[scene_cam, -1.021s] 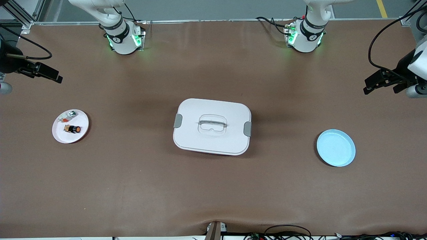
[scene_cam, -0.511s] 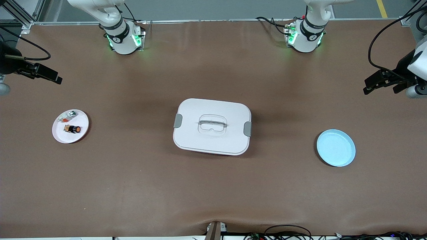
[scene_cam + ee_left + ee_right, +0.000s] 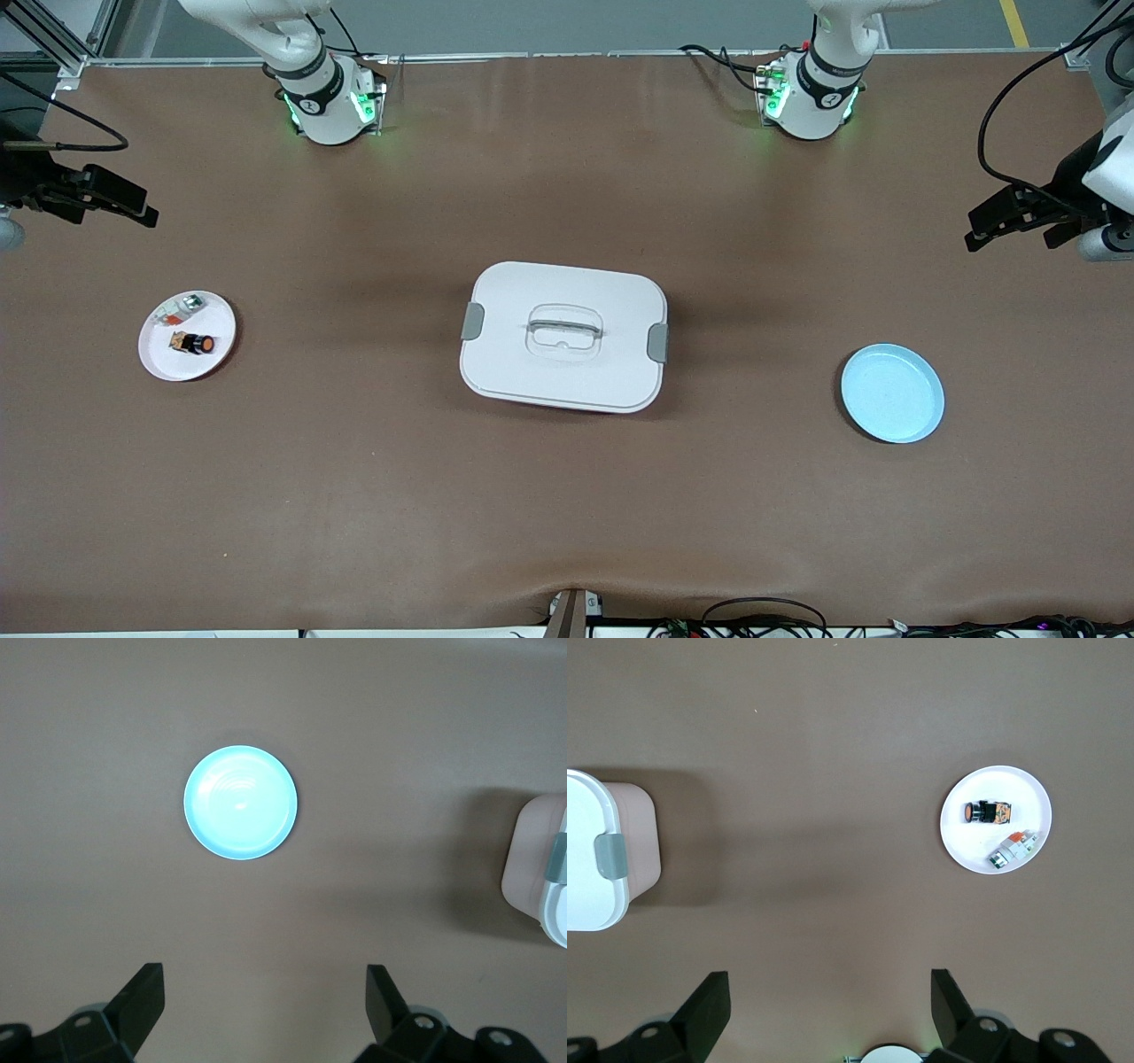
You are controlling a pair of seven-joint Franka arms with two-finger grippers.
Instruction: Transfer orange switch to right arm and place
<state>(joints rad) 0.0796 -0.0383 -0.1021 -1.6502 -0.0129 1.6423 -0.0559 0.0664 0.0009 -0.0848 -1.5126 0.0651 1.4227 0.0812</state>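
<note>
The orange switch (image 3: 195,342) (image 3: 987,812), a stubby black button with a round orange face, lies on its side on the small white plate (image 3: 173,363) (image 3: 1010,788) toward the right arm's end of the table. My right gripper (image 3: 146,213) (image 3: 830,983) hangs open and empty over bare table at that end, apart from the plate. My left gripper (image 3: 979,230) (image 3: 264,976) waits open and empty over bare table at the left arm's end.
A white-and-silver part (image 3: 180,307) (image 3: 1011,850) shares the white plate. A white lidded box (image 3: 563,337) with grey clips stands mid-table. A light blue plate (image 3: 892,393) (image 3: 240,803) lies toward the left arm's end.
My right gripper has drifted slightly outward toward the right arm's end of the table. The left arm and the objects have not moved.
</note>
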